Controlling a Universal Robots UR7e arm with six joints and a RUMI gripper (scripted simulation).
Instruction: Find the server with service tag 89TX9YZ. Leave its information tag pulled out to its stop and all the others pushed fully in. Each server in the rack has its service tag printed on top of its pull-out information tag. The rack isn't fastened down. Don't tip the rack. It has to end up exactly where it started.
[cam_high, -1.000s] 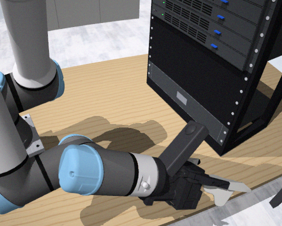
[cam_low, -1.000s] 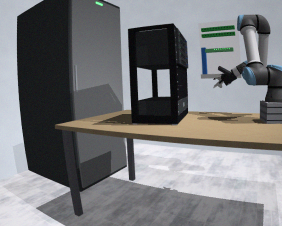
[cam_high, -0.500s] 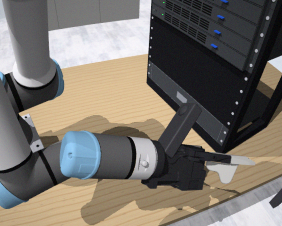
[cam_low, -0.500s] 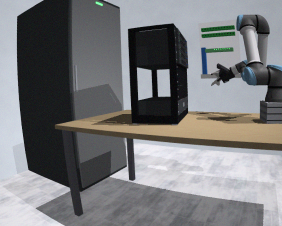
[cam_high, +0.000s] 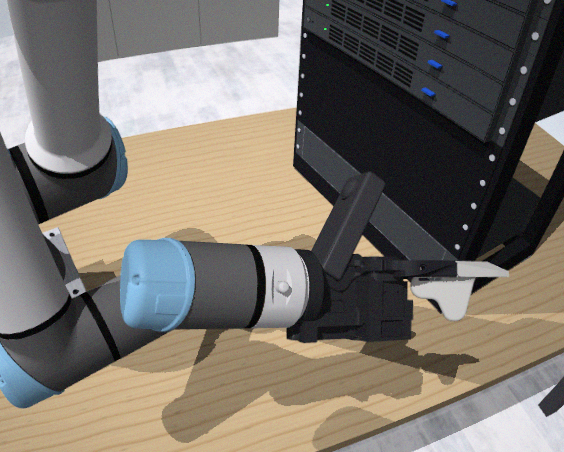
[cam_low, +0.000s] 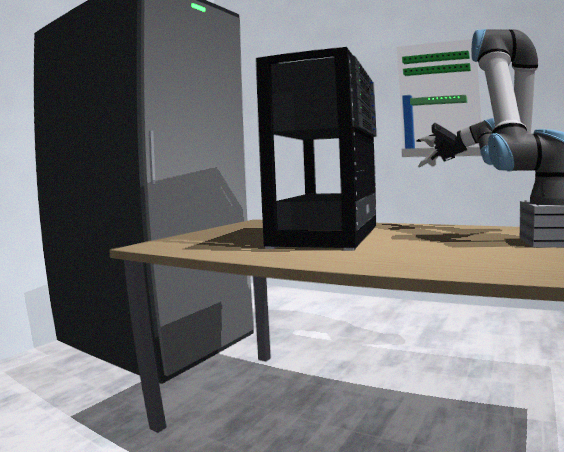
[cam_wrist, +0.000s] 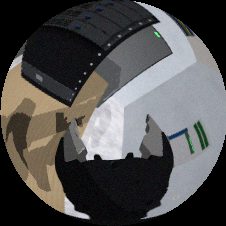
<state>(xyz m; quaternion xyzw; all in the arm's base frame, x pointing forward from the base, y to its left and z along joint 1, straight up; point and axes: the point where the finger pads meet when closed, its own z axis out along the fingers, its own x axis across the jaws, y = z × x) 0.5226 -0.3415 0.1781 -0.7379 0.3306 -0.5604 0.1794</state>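
On the wooden table (cam_high: 210, 200) (cam_low: 450, 260) (cam_wrist: 42, 120), the server rack (cam_high: 500, 150) (cam_low: 348, 150) (cam_wrist: 82, 85) stands upright, with its servers (cam_high: 460, 75) (cam_low: 366, 100) (cam_wrist: 107, 25) in the upper part and a dark blank stretch below them. The gripper (cam_high: 482, 292) (cam_low: 425, 152) (cam_wrist: 111, 117) is open, its fingers wide apart and nothing between them; in the exterior view it is well apart from the rack front. Four blue tabs (cam_high: 435, 64) show along the right-hand part of the server fronts in the top view, presumably the ends of the information tags. None of those four appears drawn out, though the upper servers lie outside that view. The server wanted, 89TX9YZ, is judged to be among those in the rack; which one cannot be told. Reading the tags is judged to be the work still ahead. Principal risk: the rack is unfastened, so a finger striking its front or a post during the approach could shift or tip it. A pull continued past a tag's stop, or a hard push on returning one, could drag or shove the whole rack. The tabs sit close one above another, and a wide-open gripper could catch a neighbour and leave it partly out. Misreading a tag would leave the wrong one extended. As to markings, no brand, service tag or other writing is legible. A pale label (cam_low: 367, 208) (cam_wrist: 39, 77) on the lower panel is too small to read.
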